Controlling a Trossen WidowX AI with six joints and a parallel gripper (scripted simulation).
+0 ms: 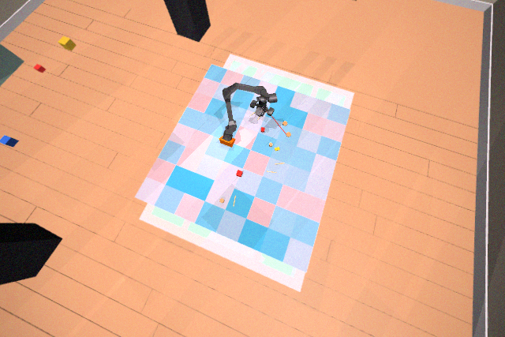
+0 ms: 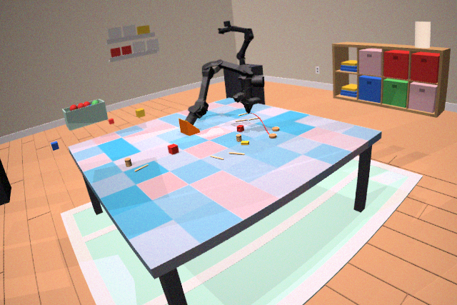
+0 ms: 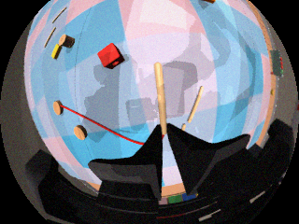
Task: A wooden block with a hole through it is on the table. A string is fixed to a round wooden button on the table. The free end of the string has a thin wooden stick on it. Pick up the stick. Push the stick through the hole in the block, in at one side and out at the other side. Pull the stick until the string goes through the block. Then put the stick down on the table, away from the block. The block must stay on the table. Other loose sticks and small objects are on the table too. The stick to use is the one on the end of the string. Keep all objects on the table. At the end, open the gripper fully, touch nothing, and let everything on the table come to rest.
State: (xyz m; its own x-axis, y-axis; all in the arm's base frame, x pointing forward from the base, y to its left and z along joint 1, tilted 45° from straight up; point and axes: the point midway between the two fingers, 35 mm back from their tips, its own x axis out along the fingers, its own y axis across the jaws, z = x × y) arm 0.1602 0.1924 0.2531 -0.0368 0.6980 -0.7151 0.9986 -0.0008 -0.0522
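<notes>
Wrist view: 4 sticks (image 3: 160, 100), 2 buttons (image 3: 80, 133).

The counter (image 2: 235, 191) is a checkered top of blue, pink and pale lilac squares on dark legs. The arm's orange base (image 2: 188, 127) sits on it and serves as landmark. Just right of the base lies a small red block (image 2: 240, 128), with a wooden peg (image 2: 238, 137) and a yellow piece (image 2: 245, 142) nearer the viewer. Further right lie two round buttons (image 2: 273, 135), one touching a red string (image 2: 263, 124). Beyond the red block rest two sticks (image 2: 248, 119). In front of the base sits a second red cube (image 2: 172, 148), and right of it two more sticks (image 2: 236, 153). Well left and forward of the base stand another peg (image 2: 128, 162) and a stick (image 2: 141, 167).
</notes>
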